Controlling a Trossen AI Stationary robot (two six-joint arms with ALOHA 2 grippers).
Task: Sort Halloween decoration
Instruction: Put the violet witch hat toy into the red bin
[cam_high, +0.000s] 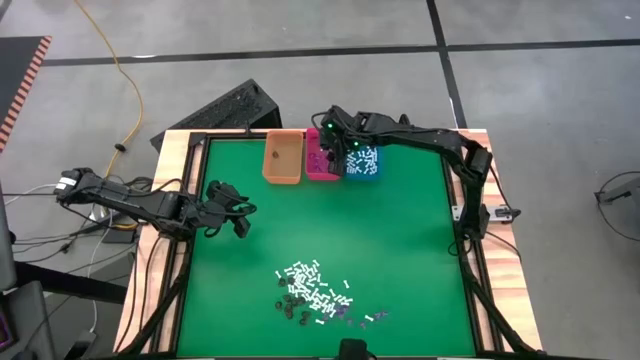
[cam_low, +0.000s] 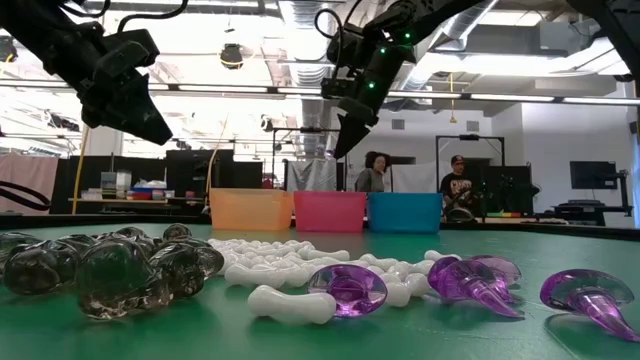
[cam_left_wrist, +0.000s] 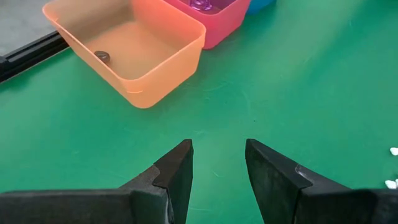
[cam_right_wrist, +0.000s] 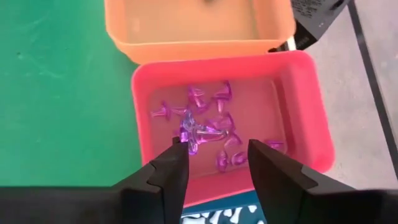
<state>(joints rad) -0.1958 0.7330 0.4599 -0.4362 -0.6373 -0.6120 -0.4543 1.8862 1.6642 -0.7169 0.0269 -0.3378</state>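
Halloween decoration lies in a loose pile near the table's front edge: white sticks (cam_high: 305, 278), dark bits (cam_high: 290, 305) and purple bits (cam_high: 372, 317), which fill the foreground of the low view (cam_low: 290, 270). My right gripper (cam_right_wrist: 217, 155) hangs open above the pink bin (cam_right_wrist: 298, 112), which holds several purple bits (cam_right_wrist: 217, 99). One brighter purple bit (cam_right_wrist: 190, 133) shows just off one fingertip. My left gripper (cam_left_wrist: 219, 155) hovers open over the bare green mat at the table's left (cam_high: 228, 212), with nothing between its fingers. My right gripper stands open, slanting down over the pink bin. The bright purple bit (cam_right_wrist: 190, 133) shows beside the tip of one finger (cam_right_wrist: 175, 155); I cannot tell whether the two touch.
Three bins stand side by side at the table's far edge: orange (cam_high: 283, 160) with one dark bit (cam_left_wrist: 102, 56), pink (cam_high: 320, 158), and teal (cam_high: 362, 163) with white sticks. Open green mat (cam_high: 380, 230) lies between bins and pile. People stand in the room beyond (cam_low: 372, 172).
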